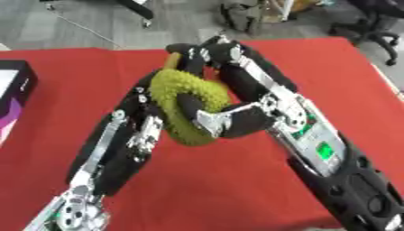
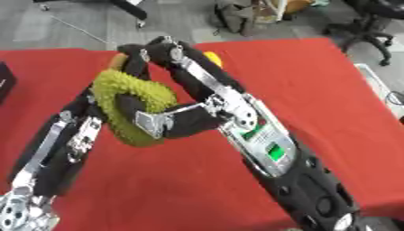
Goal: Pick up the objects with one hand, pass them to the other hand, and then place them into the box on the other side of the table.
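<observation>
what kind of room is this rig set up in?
Likely an office or lab space, not a home: a table under a red cloth stands on grey floor, with a wheeled office chair at the far right and a black box at the table's left edge.

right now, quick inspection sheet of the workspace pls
surface: red tablecloth over the table
job's things: green fuzzy ring held in the right hand above the cloth; black box at the left edge
clutter: small yellow object behind the arms, identity unclear
robot hands: left robot hand open beside the ring, right robot hand curled on the ring
cables: thin cable on the floor
surroundings: grey floor, office chair beyond the far right corner
</observation>
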`<state>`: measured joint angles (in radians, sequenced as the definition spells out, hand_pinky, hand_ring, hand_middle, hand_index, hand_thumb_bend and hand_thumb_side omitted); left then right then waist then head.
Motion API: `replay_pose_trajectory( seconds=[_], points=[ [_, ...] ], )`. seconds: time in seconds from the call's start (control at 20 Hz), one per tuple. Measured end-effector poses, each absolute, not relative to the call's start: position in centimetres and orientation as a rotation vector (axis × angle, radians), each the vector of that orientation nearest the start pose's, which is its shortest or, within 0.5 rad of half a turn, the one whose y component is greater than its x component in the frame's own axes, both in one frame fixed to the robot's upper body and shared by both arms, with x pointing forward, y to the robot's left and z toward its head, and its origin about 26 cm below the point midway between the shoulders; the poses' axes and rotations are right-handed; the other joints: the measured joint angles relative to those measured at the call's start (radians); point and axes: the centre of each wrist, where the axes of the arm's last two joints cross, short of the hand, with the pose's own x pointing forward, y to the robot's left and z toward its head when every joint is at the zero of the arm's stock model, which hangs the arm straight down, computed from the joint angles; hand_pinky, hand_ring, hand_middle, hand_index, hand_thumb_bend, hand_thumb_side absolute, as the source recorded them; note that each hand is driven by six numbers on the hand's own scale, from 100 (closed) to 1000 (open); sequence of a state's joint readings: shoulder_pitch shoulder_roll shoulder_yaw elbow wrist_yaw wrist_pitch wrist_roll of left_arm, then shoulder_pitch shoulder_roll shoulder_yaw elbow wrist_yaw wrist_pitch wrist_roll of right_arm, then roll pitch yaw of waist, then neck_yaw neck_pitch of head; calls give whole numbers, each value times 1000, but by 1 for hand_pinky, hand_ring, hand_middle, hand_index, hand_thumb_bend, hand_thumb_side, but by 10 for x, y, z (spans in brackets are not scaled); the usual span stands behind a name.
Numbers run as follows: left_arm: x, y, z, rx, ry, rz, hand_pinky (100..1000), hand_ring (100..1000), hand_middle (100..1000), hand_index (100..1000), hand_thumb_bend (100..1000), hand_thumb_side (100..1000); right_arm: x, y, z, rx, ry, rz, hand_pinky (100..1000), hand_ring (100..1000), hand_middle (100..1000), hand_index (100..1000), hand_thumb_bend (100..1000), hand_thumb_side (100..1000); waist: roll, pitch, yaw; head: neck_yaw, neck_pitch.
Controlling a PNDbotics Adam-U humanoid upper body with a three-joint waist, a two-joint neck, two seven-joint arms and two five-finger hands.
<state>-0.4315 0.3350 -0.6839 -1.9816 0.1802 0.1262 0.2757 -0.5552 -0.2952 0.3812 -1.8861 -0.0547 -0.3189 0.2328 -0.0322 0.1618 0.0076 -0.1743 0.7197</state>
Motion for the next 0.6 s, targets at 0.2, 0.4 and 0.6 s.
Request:
replay_pose_trajectory(
  seconds=[0.2, 0.4, 0.6],
  points=[
    [256, 113, 144, -314, -1969, -636, 1000, 987, 1000, 742, 697, 607, 316, -143, 213, -612, 3238, -1307, 917, 602, 253, 420, 100, 138, 1, 1, -2, -1, 0],
    [257, 127, 137, -209, -1960, -629, 1000, 987, 1000, 742, 696, 600, 316, -145, 215, -604, 3256, -1286, 917, 602, 253, 420, 100, 137, 4, 2, -3, -4, 0],
    [260, 132, 135, -145, -1965, -607, 1000, 986, 1000, 740, 680, 600, 316, -146, 217, -605, 3264, -1271, 918, 602, 253, 420, 100, 138, 3, 2, -4, -4, 0]
  ],
)
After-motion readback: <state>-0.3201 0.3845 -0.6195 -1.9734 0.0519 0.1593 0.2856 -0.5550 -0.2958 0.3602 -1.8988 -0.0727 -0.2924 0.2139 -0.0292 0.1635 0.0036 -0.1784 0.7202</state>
